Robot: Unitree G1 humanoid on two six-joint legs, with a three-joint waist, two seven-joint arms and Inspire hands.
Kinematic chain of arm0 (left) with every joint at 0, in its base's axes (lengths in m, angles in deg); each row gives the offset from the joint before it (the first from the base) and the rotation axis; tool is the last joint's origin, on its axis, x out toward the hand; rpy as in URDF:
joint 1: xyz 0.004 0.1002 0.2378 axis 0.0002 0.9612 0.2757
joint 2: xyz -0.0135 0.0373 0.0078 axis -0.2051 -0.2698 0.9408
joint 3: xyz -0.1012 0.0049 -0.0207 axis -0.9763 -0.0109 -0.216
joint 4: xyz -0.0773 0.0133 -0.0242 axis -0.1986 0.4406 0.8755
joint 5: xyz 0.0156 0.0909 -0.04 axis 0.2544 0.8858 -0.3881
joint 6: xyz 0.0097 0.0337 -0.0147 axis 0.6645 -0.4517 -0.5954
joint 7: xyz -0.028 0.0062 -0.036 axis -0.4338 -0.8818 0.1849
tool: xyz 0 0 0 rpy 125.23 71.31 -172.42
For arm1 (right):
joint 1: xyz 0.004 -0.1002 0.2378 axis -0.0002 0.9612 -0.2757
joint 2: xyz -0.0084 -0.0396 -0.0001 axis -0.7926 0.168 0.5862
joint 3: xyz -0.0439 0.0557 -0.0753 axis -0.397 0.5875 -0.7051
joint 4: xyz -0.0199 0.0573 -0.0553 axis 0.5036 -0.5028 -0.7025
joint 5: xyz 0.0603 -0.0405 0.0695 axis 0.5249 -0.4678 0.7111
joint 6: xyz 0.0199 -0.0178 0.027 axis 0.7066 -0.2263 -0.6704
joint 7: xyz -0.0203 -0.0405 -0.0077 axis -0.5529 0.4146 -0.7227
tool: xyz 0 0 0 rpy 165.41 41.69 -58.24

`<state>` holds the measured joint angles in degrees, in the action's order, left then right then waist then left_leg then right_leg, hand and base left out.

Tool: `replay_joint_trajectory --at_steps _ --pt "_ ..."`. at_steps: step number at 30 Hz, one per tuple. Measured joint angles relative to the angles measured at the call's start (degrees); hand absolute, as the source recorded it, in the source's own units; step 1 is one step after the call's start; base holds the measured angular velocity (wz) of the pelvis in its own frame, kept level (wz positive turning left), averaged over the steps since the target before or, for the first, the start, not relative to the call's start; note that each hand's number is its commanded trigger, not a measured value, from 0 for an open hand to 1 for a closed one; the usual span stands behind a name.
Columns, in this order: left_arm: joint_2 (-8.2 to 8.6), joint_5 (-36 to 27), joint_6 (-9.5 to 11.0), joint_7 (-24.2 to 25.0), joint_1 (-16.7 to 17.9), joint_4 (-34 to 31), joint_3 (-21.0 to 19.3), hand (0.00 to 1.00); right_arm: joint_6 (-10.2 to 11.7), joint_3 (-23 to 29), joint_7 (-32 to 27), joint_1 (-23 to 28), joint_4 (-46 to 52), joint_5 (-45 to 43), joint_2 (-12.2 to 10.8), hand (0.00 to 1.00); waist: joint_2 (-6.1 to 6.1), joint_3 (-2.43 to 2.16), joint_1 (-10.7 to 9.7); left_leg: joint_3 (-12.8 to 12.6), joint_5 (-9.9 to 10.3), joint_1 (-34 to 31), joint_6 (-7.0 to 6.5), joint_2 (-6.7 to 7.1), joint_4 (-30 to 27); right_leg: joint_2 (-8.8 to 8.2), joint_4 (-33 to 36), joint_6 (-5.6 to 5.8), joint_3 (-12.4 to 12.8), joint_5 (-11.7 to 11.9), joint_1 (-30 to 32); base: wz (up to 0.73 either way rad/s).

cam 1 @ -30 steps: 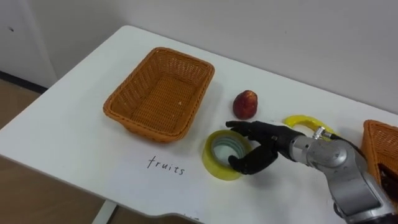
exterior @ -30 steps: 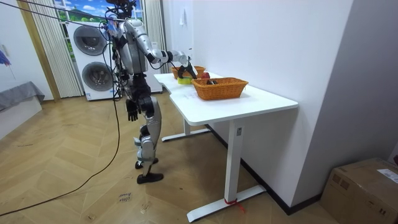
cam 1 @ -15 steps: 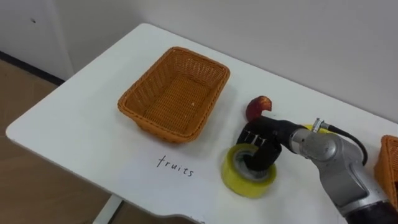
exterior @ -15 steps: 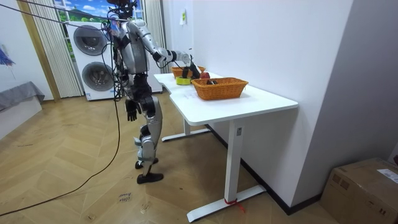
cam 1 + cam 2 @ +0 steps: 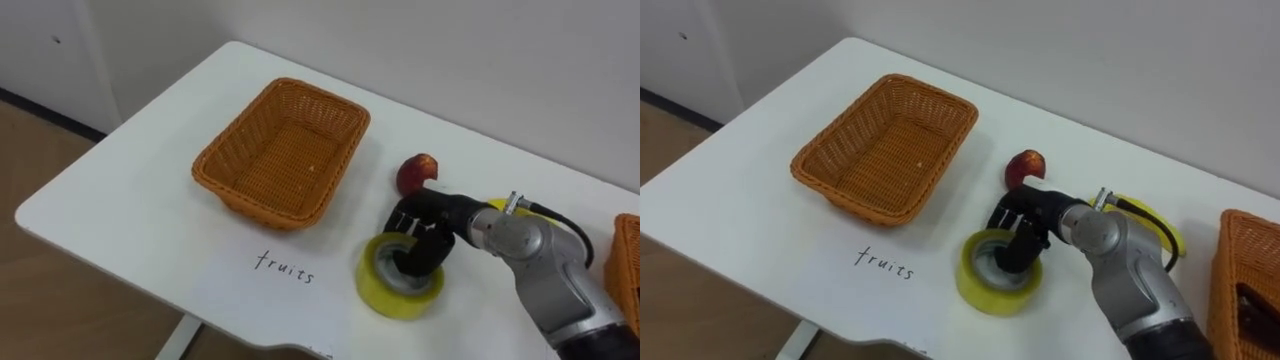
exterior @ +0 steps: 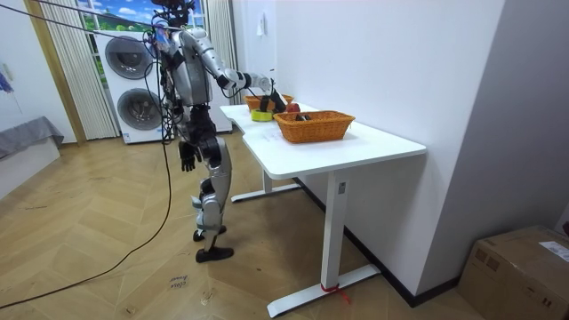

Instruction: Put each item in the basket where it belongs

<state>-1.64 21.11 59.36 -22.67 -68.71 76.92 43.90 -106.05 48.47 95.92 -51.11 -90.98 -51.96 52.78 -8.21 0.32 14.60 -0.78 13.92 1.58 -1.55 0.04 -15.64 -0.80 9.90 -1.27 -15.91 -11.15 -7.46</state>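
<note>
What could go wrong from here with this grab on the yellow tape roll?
1. The right hand pinches just one side of the yellow tape roll, fingers in its core; on lifting, the roll may tilt and slip out.
2. The apple lies close behind the hand; a careless swing might knock it rolling.
3. The empty basket marked fruits is nearest; the tape belongs in the other basket on the robot's right.

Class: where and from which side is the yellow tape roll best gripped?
Pinch its wall from above. The yellow tape roll lies flat with its hole upward, so its rim faces up; the right hand sits in that hole.
</note>
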Motion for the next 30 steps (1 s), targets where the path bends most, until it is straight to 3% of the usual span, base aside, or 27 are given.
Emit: replay_joint_trajectory --at_steps 12,15,22,25,30 --pt "-0.26 0.0 0.3 -0.2 0.2 -0.5 0.0 0.00 0.2 0.1 -2.2 0.9 1.2 1.2 0.0 1.00 -0.79 -0.13 -0.1 -0.5 0.0 0.0 -0.01 0.37 0.1 0.11 0.1 0.00 1.0 0.0 0.0 -0.01" --pt "-0.25 -0.8 0.7 -1.1 -0.1 -0.3 0.0 0.00 0.3 1.0 -4.8 4.3 4.1 2.7 0.2 1.00 -0.90 -0.17 -0.4 -0.5 0.1 -0.1 -0.16 0.41 0.0 0.10 0.0 0.14 1.4 0.1 0.3 -0.01" --pt "0.14 -1.2 2.4 -2.4 1.5 1.8 -0.1 0.00 2.9 4.8 -7.7 9.9 7.4 7.5 0.5 1.00 -0.06 -0.18 -4.3 -1.0 0.1 0.2 -0.39 0.30 0.1 -0.21 0.0 0.42 2.1 0.3 0.1 -0.05" --pt "1.54 -1.3 3.7 -1.9 2.9 1.9 -1.7 0.00 3.3 8.5 -7.8 11.7 8.5 6.8 0.5 1.00 1.45 0.08 -6.7 -1.4 0.0 0.4 -0.64 0.35 0.1 -0.34 0.2 0.65 2.7 0.4 0.1 -0.10" --pt "2.04 -1.2 4.8 -0.7 5.1 1.5 -4.4 0.00 3.6 15.4 -10.3 13.1 12.5 7.3 0.7 1.00 3.09 -0.13 -10.0 -2.3 0.0 1.0 -0.79 0.33 0.4 -0.91 0.8 0.69 3.2 0.4 0.3 -0.10"
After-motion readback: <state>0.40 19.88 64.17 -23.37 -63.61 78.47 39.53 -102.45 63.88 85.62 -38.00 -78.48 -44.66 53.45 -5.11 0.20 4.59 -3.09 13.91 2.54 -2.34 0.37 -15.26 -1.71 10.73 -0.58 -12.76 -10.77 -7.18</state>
